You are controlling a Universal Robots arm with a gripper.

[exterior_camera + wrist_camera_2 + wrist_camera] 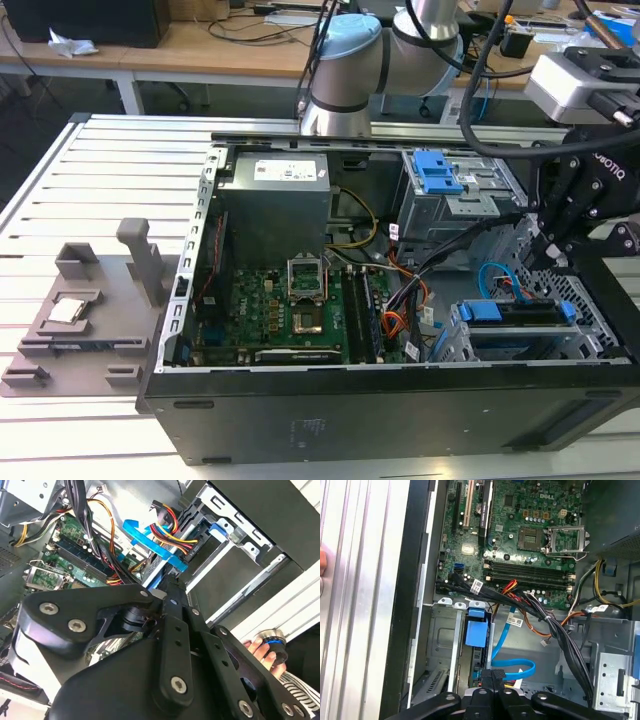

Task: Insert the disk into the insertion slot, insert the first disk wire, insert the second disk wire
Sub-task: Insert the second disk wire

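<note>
The disk (515,322) lies in its blue carrier (476,632) inside the insertion slot (470,345), a silver perforated cage at the exterior view's lower right. The first disk wire (167,530), red among yellow and black strands, ends in a dark plug (192,546) seated at the disk's rear. The second disk wire (517,664), a flat blue cable, loops down to the disk by my gripper (493,677), whose fingers are pressed together on its plug end right behind the disk. The gripper (545,262) reaches into the case just above the slot. The same blue cable (150,537) stops at the disk.
The open computer case holds a green motherboard (290,310), a grey power supply (275,200) and an upper cage with a blue latch (437,172). A thick black cable bundle (560,635) crosses beside the slot. Grey fixtures (70,320) sit on the table. A person's hand (260,650) is outside the case.
</note>
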